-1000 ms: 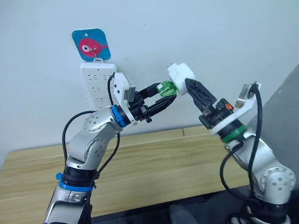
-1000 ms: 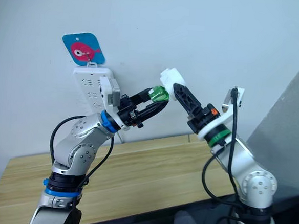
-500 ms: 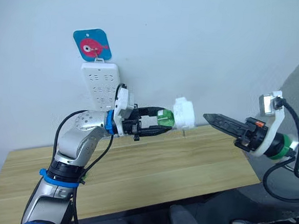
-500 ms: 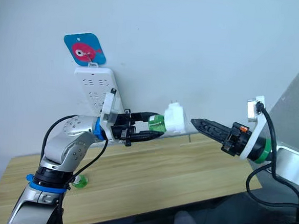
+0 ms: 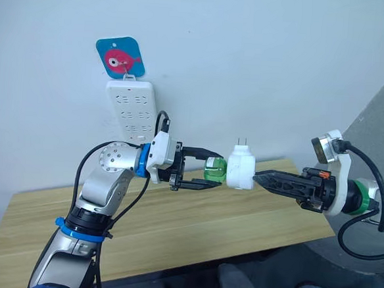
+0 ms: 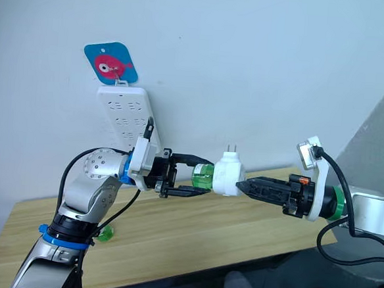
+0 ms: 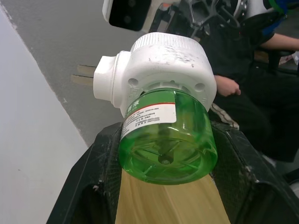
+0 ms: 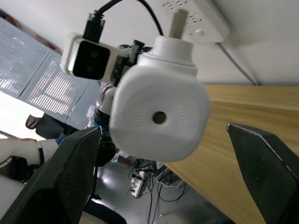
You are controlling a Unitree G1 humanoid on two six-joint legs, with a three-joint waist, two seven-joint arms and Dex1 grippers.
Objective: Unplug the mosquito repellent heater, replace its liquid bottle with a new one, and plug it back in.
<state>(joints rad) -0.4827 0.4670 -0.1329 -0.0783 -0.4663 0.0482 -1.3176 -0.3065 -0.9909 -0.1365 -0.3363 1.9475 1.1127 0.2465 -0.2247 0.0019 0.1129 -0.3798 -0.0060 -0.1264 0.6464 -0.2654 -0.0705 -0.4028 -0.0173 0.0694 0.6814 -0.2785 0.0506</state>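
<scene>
The white mosquito repellent heater [image 5: 241,171] hangs in the air above the table, its two prongs pointing up. A green liquid bottle [image 5: 214,171] is seated in its socket. My left gripper [image 5: 214,170] is shut on that bottle, whose sides press against the black fingers [image 7: 93,177]. From the other side, my right gripper [image 5: 259,178] is open at the heater's rounded end [image 8: 159,116]. Its fingers [image 8: 70,177] stand wide on either side with gaps. Another green bottle [image 6: 104,232] lies on the table near my left arm.
A tall white power strip [image 5: 134,110] hangs on the wall under a blue fish tag [image 5: 120,56], behind my left arm. The wooden table [image 5: 239,216] runs below both arms. A seated person's hand [image 7: 229,86] shows beyond the heater.
My right gripper has moved down and is now at the heater's rounded end. The left gripper has turned the bottle and heater so the prongs point up.
</scene>
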